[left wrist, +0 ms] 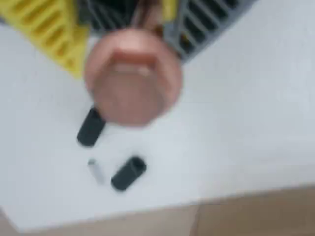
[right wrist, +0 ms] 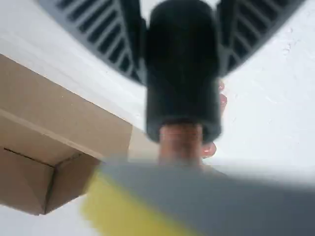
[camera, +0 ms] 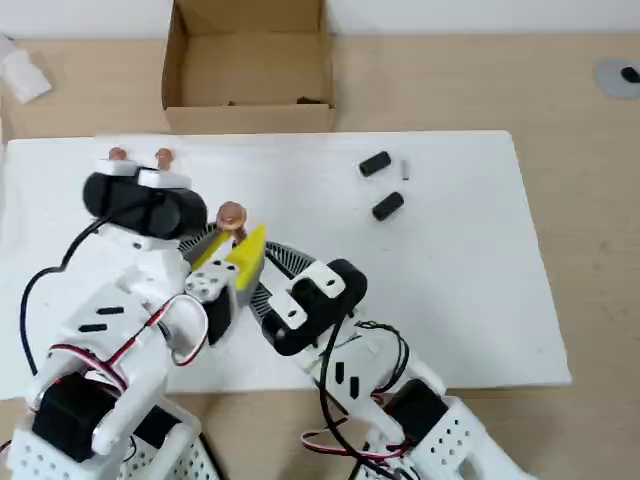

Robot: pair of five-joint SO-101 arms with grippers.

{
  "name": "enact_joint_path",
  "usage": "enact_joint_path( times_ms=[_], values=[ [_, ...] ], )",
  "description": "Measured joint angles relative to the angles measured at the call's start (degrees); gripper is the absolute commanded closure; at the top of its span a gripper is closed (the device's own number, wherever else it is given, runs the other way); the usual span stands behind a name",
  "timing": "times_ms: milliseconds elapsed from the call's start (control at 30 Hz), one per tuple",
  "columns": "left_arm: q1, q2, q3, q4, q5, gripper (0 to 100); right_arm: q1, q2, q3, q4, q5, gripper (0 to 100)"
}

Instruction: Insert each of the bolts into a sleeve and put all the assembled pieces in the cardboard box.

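Note:
My left gripper [camera: 233,240], with a yellow finger [left wrist: 49,27], is shut on a copper bolt [camera: 231,214] whose round head [left wrist: 132,73] faces the left wrist camera. My right gripper [right wrist: 182,64], with grey ribbed fingers [right wrist: 93,24], is shut on a black sleeve [right wrist: 182,73]. The bolt's copper shank [right wrist: 180,142] meets the sleeve's open end. Both grippers meet at the mat's middle left, the right gripper [camera: 268,262] just beside the left one. Two more bolts [camera: 117,155] [camera: 163,156] stand at the mat's far left. Two loose sleeves [camera: 374,164] [camera: 388,206] lie further right.
The open cardboard box [camera: 178,70] stands behind the white mat [camera: 470,300], with a few small dark pieces [camera: 310,100] on its floor. A small grey pin [camera: 405,169] lies by the loose sleeves. Wooden tabletop [camera: 590,200] surrounds the mat.

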Motion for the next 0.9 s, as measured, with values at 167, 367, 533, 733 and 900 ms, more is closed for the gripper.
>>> enact_joint_path(
  times_ms=[167, 367, 533, 733, 900],
  values=[
    [-4.4, 0.1, -1.0, 2.4, 0.1, 83, -0.4, 0.0, 0.0, 0.0, 0.0, 98.9],
    [-7.1, 3.3, -7.3, 7.8, 0.1, 83, -0.3, 0.0, -0.1, 1.9, -2.0, 98.9],
    [-9.1, 9.9, -16.1, 11.7, 0.1, 87, 3.4, 0.4, -0.9, 5.7, -3.7, 98.9],
    [-17.6, 20.7, -22.9, 11.8, -0.4, 99, 11.1, 12.0, -11.5, 7.0, -4.0, 98.9],
    [-23.3, 24.8, -24.4, 11.8, -0.4, 99, 15.1, 29.2, -26.4, 7.0, -4.0, 98.9]
  ],
)
